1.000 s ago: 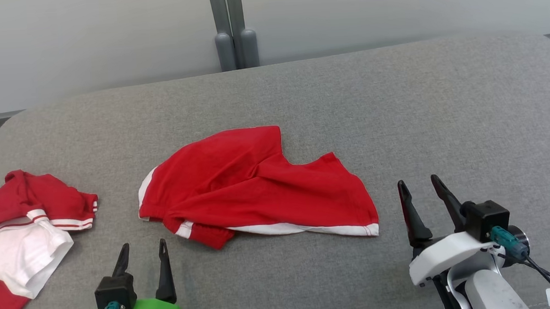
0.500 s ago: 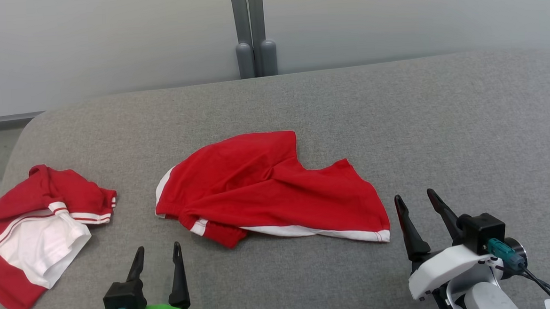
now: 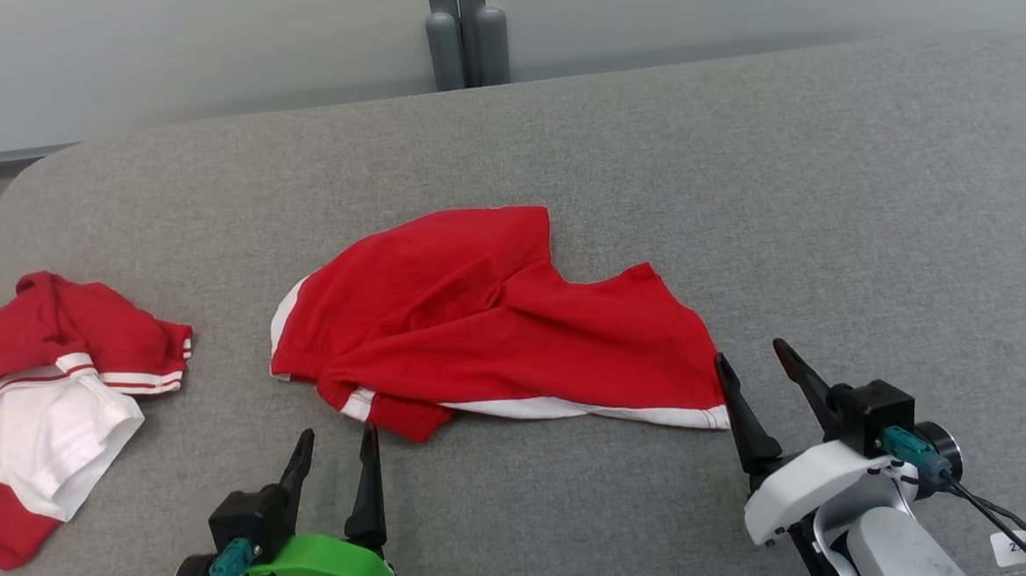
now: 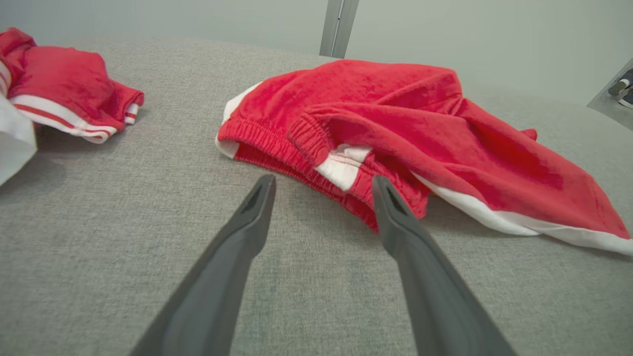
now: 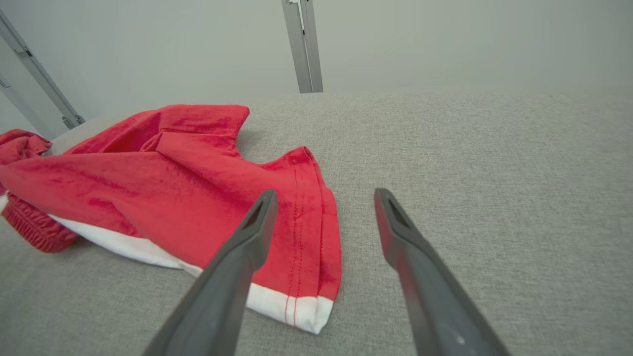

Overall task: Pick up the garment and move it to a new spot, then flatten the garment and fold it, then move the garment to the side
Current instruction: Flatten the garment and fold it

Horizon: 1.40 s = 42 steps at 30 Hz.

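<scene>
Pre-grasp: the red garment lies crumpled mid-way across the grey upholstered surface, long axis left to right, with its elastic waistband toward the left end effector and its white-trimmed hem corner toward the right end effector. Both end effectors stand wide and empty, fingers aimed at the cloth's near edge; the right appears nearer, its inner finger just beside the hem corner. A second red-and-white garment lies well apart at far left.

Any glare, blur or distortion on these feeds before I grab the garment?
Head view: soft even light, no glare, crumpled red white-trimmed garment sharp. Left wrist view: wide-angle stretch, fingers loom large. Right wrist view: same stretch, faint shadow under the hem.
</scene>
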Tool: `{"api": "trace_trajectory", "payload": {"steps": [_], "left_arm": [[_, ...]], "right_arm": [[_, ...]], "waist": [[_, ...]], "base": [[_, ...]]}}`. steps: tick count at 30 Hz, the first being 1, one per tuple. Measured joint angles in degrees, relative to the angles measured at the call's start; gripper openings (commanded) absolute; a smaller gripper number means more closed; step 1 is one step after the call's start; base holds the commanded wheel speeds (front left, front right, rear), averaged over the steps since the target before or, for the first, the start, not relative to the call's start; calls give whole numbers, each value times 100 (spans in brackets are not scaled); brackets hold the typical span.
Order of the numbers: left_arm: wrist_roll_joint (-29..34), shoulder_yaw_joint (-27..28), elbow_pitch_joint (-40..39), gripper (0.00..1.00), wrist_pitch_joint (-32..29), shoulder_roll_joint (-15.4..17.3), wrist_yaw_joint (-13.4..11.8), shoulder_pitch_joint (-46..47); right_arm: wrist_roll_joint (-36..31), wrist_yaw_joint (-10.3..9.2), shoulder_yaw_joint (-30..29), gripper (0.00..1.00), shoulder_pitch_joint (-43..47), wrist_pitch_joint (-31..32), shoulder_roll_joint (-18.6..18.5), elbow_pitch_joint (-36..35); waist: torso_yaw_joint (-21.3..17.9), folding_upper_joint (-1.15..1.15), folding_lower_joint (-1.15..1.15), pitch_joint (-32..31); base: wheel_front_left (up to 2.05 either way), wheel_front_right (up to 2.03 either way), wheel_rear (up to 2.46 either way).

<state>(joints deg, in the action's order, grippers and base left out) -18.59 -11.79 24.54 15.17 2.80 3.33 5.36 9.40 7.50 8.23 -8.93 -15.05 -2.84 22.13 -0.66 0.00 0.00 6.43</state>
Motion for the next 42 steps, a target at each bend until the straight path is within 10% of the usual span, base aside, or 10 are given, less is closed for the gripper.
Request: {"api": "trace_trajectory", "payload": {"steps": [26,27,30,42], "left_arm": [[-660,-108,1,100,0,-2,389,353],[-703,-96,1,92,0,-2,398,354],[-705,-76,1,0,0,-2,400,374],[-608,-44,-132,0,0,-2,405,407]], "right_arm": [[-64,0,-36,100,-252,0,0,7],[-63,0,-35,100,-259,0,0,5],[-63,0,-36,100,-282,0,0,3],[-108,0,220,100,-120,0,1,214]], "waist": [[-25,0,0,601],[-30,0,0,607],[-42,0,0,632],[-2,0,0,686]], "base": [[0,0,0],[0,0,0],[0,0,0],[0,0,0]]}}
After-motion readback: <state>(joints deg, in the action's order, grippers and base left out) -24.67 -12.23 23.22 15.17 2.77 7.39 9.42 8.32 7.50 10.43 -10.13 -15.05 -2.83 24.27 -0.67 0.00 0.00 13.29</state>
